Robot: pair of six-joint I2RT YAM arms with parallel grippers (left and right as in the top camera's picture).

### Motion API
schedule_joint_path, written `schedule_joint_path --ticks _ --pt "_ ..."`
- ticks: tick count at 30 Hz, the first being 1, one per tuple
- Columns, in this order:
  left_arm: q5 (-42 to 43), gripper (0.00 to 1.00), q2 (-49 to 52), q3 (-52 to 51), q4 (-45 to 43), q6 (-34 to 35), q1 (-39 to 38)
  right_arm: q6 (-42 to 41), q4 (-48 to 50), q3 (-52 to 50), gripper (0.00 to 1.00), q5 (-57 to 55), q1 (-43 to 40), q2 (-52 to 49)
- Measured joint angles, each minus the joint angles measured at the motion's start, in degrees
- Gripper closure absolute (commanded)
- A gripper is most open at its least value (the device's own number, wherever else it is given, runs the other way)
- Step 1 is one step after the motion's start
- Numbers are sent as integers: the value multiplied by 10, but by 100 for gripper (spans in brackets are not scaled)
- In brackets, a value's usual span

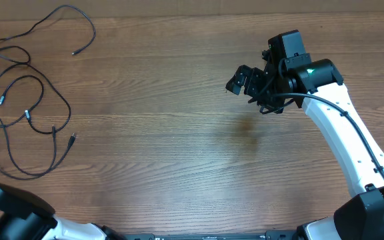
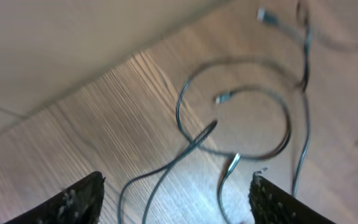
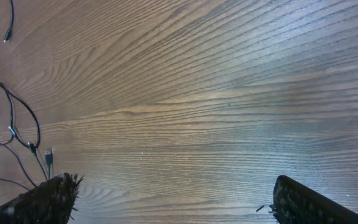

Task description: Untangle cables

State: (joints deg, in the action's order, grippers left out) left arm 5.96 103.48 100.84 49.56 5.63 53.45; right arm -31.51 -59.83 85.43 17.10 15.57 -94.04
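The cables (image 1: 27, 115) lie in loose overlapping loops at the table's far left, thin black cords with small plugs at their ends. In the left wrist view the cables (image 2: 194, 143) cross on the wood just ahead of my left gripper (image 2: 178, 179), which stands open above them. The strands lie on the table well below its fingertips (image 2: 86, 193), and the view is blurred. My right gripper (image 1: 241, 83) hangs open over bare wood at the upper right, far from the cords. In its own view, my right gripper (image 3: 176, 182) holds nothing, and the cables (image 3: 48, 155) show at the far left.
The wooden table (image 1: 179, 153) ends at its back edge along the top. One cord (image 1: 93, 30) curls up toward the back left corner. The left arm's body (image 1: 12, 213) sits at the front left corner, and the white right arm (image 1: 352, 147) reaches in from the front right.
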Motion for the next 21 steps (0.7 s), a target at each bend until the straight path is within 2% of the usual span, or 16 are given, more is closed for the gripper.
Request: schedule_joint_path --ticks 4,8,10,11,12,13,15,21 --pt "21 20 63 -50 -42 -31 -1 0 0 0 0 0 0 0" --pt "52 23 129 -87 -71 -58 -1 0 1 0 0 0 0 0" --pt "59 34 155 -94 -75 -73 -2 0 3 0 0 0 0 0" --pt "59 68 164 -96 -75 -83 -2 0 4 0 0 0 0 0" --pt "57 89 171 -98 -75 -90 -2 0 6 0 0 0 0 0" --pt "52 96 175 -98 -75 -92 -2 0 8 0 0 0 0 0" --pt "32 92 176 -98 -78 -93 -2 0 12 0 0 0 0 0" --pt "-22 96 176 -98 -66 -71 -2 0 17 0 0 0 0 0"
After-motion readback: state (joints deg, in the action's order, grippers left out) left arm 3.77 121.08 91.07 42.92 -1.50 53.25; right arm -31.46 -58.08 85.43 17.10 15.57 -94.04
